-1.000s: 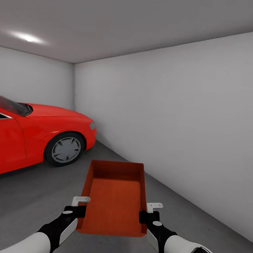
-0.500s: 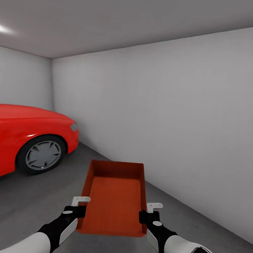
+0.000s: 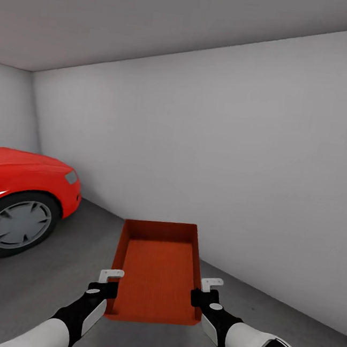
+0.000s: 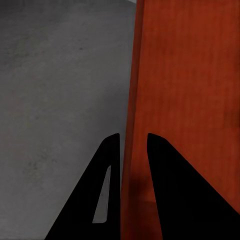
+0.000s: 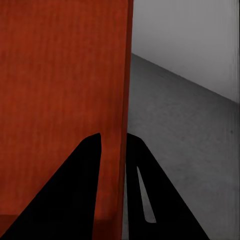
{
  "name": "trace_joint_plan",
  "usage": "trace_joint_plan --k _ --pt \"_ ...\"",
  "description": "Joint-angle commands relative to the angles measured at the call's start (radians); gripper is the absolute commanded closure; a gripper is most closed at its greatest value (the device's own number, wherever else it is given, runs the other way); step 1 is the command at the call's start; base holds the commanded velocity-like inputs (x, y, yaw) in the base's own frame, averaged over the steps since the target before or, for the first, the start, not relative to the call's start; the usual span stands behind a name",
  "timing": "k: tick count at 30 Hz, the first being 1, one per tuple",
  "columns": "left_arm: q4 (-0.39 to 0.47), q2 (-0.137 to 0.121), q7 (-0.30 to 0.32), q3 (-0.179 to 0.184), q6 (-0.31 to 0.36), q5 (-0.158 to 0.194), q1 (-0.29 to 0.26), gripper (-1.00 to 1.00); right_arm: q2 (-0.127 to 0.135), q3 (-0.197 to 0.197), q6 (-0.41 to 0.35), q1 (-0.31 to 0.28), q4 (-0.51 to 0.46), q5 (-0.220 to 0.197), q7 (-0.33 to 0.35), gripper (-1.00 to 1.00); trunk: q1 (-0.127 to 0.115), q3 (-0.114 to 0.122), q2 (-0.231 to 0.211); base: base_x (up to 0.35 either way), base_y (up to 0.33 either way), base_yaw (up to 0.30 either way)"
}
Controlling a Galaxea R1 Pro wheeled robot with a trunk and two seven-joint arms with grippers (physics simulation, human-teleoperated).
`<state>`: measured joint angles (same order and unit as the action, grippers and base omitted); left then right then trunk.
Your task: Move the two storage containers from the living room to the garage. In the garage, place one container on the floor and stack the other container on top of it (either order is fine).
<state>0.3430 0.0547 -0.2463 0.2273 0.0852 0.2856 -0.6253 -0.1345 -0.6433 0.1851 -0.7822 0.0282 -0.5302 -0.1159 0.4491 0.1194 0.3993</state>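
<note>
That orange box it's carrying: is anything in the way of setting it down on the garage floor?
Nothing visible. The orange box hangs between the left claw and right claw over bare grey floor; the red car stands off to the left.

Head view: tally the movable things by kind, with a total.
Storage container: 1
Red car: 1
Total: 2
</note>
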Motion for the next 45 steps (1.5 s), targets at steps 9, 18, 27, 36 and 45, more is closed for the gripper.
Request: trace_joint_plan --k 9,18,27,36,45 --pt "0.005 -0.004 -0.06 -0.037 -0.024 -0.016 -0.001 1.0 -0.001 0.036 0.002 0.0 0.002 0.001 0.053 1.0 0.001 0.0 0.001 0.321 0.0 -0.25" --pt "0.005 -0.004 -0.06 -0.037 -0.024 -0.016 -0.001 1.0 -0.001 0.036 0.002 0.0 0.002 0.001 0.053 1.0 0.001 0.0 0.001 0.232 0.0 -0.25" --pt "0.005 -0.005 -0.06 -0.037 -0.024 -0.016 -0.001 1.0 -0.001 0.036 0.002 0.0 0.002 0.001 0.053 1.0 0.001 0.0 0.001 0.008 0.0 -0.25" --pt "0.006 -0.004 -0.06 -0.037 -0.024 -0.016 -0.001 1.0 -0.001 0.036 0.002 0.0 0.002 0.001 0.053 1.0 0.001 0.0 0.001 0.0 0.0 -0.25" --pt "0.006 -0.004 -0.06 -0.036 -0.024 -0.016 -0.001 1.0 0.0 0.036 0.002 0.0 0.002 0.001 0.053 1.0 0.001 0.0 0.001 0.0 0.0 -0.25"
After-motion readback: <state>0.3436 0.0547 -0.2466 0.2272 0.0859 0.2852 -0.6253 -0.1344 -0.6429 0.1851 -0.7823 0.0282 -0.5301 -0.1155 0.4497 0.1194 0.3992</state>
